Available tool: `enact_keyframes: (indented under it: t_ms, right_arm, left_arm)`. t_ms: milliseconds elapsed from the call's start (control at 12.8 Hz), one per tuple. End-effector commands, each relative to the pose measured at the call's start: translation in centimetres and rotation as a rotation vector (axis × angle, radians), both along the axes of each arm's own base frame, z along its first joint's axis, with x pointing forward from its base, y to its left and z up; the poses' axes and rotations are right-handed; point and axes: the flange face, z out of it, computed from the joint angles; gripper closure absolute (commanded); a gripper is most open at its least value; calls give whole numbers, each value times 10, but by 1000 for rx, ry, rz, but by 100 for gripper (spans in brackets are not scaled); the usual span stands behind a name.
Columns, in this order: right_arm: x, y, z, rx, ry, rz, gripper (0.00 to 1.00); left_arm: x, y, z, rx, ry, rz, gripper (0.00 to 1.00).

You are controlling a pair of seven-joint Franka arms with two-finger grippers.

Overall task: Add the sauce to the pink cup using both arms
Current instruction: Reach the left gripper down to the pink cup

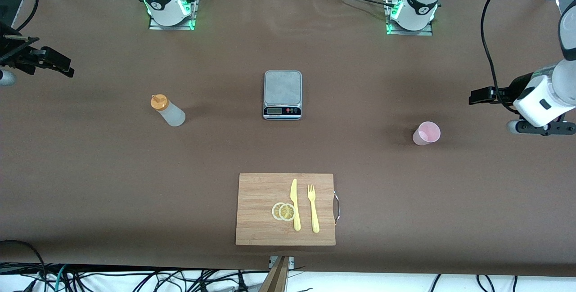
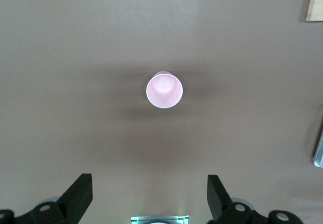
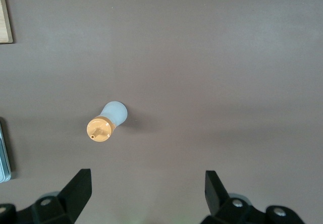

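We see the sauce bottle [image 1: 168, 110] standing upright on the brown table [image 1: 90, 184], toward the right arm's end, its orange cap [image 3: 98, 129] on. The pink cup [image 1: 426, 133] stands upright and well apart from it, toward the left arm's end and a little nearer to the front camera than the bottle. Nothing touches either of them.

Between the two, a kitchen scale [image 1: 282, 94] sits at the middle of the table. Nearer to the front camera than the scale lies a wooden cutting board [image 1: 256, 193], and on it we find two lemon slices [image 1: 283, 211], a yellow knife [image 1: 295, 204] and a yellow fork [image 1: 313, 208] side by side.

The right pincer [image 3: 146, 191] hangs in the air over bare table at the right arm's end, with the bottle in its wrist view; its fingers [image 3: 75, 191] are spread wide and hold nothing. The left pincer [image 2: 150, 193] hangs over bare table at the left arm's end, with the cup in its wrist view; its fingers [image 2: 217, 193] are likewise spread wide and empty.
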Motion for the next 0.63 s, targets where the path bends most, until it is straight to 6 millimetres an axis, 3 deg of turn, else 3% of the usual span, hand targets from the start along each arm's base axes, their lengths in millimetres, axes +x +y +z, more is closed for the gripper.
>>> enact_keyframes:
  t_ms: [0,547]
  right_arm:
    - [1,0,6,3,-5,7,1]
    - [0,6,7,4,0,21,1]
  left_arm:
    - [-5,7,-37,6,-12,-51,0]
    - [-21,27,-145,10,-120,-57,1]
